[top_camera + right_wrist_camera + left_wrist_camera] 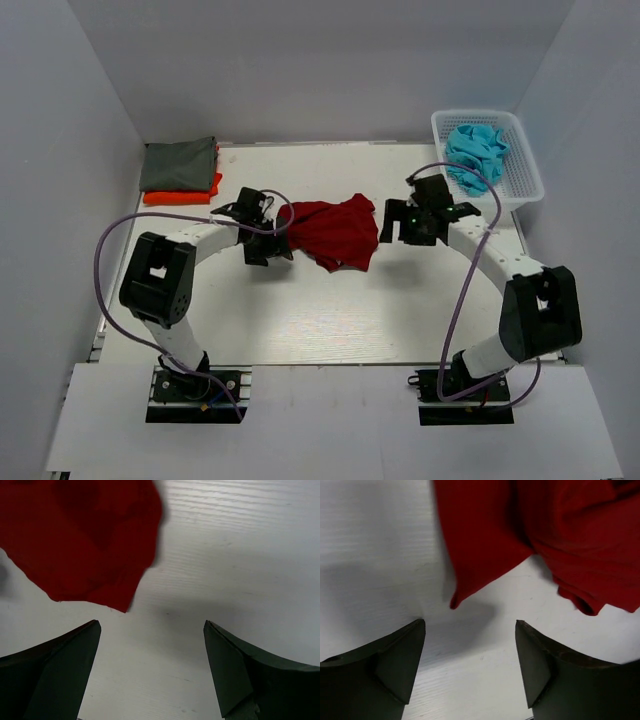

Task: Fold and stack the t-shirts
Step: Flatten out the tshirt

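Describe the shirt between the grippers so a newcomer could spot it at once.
On the white table, look mid-table between the left gripper and right gripper, both open. The dark red t-shirt lies there crumpled. The grey-green shirt and orange shirt sit folded at far left; the turquoise shirts are in the basket.

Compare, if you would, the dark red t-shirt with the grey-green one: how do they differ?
The dark red t-shirt lies crumpled and unfolded; the grey-green t-shirt is folded flat. The dark red t-shirt sits directly on the table, in its middle; the grey-green t-shirt rests at the far-left corner atop an orange t-shirt. Both are plain cloth, and neither is held.
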Robot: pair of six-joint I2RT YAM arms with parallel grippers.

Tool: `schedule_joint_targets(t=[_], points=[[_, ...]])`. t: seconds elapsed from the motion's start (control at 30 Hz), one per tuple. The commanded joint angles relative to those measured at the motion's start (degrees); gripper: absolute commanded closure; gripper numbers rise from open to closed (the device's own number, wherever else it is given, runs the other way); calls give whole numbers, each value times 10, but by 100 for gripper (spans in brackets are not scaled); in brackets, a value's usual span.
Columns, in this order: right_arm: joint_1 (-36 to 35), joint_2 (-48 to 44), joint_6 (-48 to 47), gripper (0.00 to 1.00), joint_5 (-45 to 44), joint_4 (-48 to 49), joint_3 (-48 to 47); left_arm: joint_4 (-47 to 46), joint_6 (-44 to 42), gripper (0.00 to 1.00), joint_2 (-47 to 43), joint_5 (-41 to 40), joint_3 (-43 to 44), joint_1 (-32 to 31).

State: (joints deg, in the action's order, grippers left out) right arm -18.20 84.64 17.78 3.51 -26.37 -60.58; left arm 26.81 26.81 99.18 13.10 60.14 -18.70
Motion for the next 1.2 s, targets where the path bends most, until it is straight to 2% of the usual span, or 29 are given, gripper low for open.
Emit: schedule_joint_targets(t=[0.0, 0.07, 0.13, 0.17, 0.2, 0.33, 0.4, 0.5, 0.53, 0.7, 0.8, 0.83, 0.9, 0.93, 0.97, 1.07, 1.17], points=[[-30, 30, 2, 11, 34, 18, -9, 8, -4, 19, 21, -22, 35, -18], [-53, 56, 8, 12, 31, 23, -11, 8, 2, 23, 36, -30, 41, -29], [-62, 70, 12, 12, 19, 21, -10, 8, 2, 31, 58, -45, 41, -34], [-68, 79, 11, 12, 19, 25, -9, 8, 7, 36, 65, -52, 47, -34], [-75, 85, 9, 14, 16, 29, -9, 8, 7, 46, 71, -52, 52, -41], [-97, 112, -36, 21, 6, 27, -13, 14, 18, 64, 88, -79, 64, -46], [-116, 124, -53, 21, -15, 32, -12, 14, 18, 66, 94, -79, 64, -46], [-130, 127, -64, 21, -32, 68, 5, 14, 18, 83, 94, -91, 71, -46], [-135, 129, -68, 21, -32, 83, 8, 14, 18, 99, 94, -91, 76, -46], [-145, 144, -77, 21, -43, 155, 29, 0, 18, 100, 75, -91, 76, -46], [-148, 163, -82, 29, -41, 191, 27, -22, 18, 100, 39, -105, 48, -46], [-152, 168, -82, 36, -41, 199, 28, -27, 18, 100, 30, -105, 48, -46], [-154, 166, -79, 58, -45, 214, 36, -46, 8, 100, 9, -105, 39, -46], [-154, 160, -73, 72, -49, 222, 40, -46, 3, 100, -10, -105, 39, -46], [-155, 155, -70, 100, -57, 230, 48, -51, 3, 100, -20, -105, 34, -46], [-155, 120, -50, 100, -91, 232, 59, -52, 3, 100, -57, -120, 43, -46], [-154, 32, -49, 100, -132, 213, 52, -46, -3, 100, -89, -145, 67, -46]])
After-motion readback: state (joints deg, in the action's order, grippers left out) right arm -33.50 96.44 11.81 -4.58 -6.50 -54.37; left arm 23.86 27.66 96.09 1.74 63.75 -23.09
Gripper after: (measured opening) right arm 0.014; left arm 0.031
